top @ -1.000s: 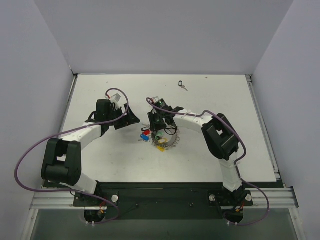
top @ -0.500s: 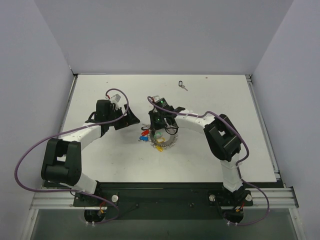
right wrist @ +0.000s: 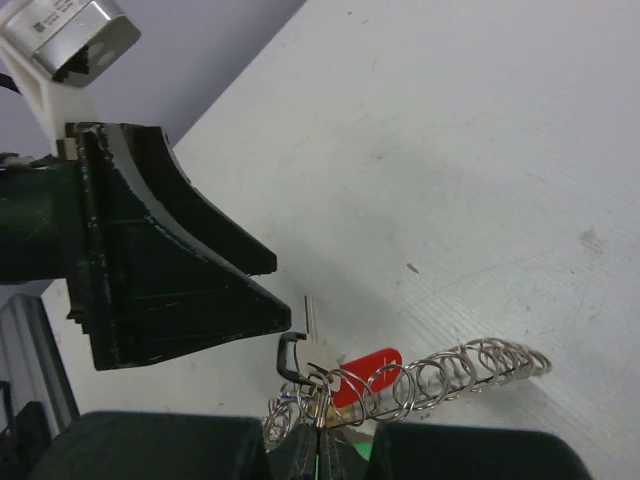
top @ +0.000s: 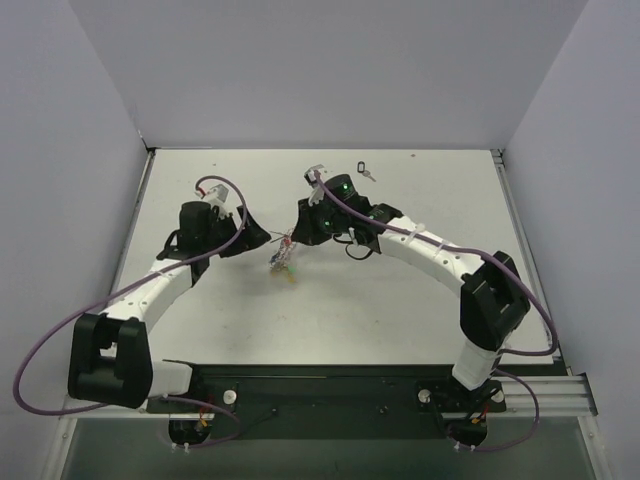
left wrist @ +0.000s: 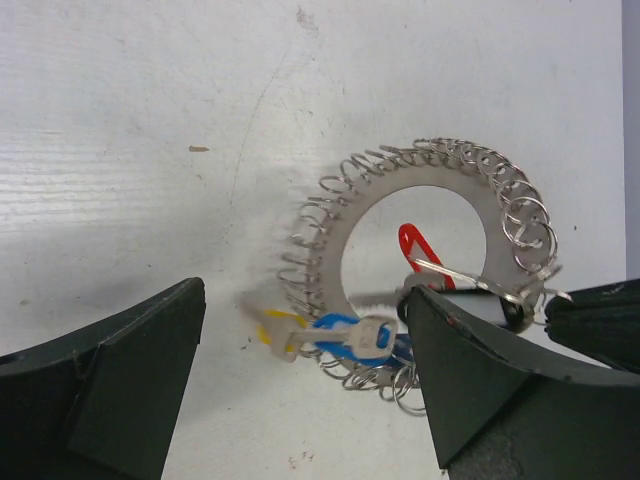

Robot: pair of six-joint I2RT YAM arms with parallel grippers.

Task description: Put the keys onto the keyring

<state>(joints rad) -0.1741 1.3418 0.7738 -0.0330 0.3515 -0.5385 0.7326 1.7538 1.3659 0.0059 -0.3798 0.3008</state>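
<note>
With my right gripper [right wrist: 318, 440] clenched on the edge of the keyring [left wrist: 415, 172], holding it over the table [top: 420, 300] before my wide-open left gripper [top: 255, 232], I judged the ring light, stiff and slippery, its keys [left wrist: 350, 335] dangling loose, best pinched on its flat band.

The keyring [left wrist: 420, 172] was shiny silvery metal, rimmed with coiled wire. The keys [left wrist: 345, 338] had glossy coloured plastic heads. The table [left wrist: 150, 120] looked matt white, faintly scuffed.
</note>
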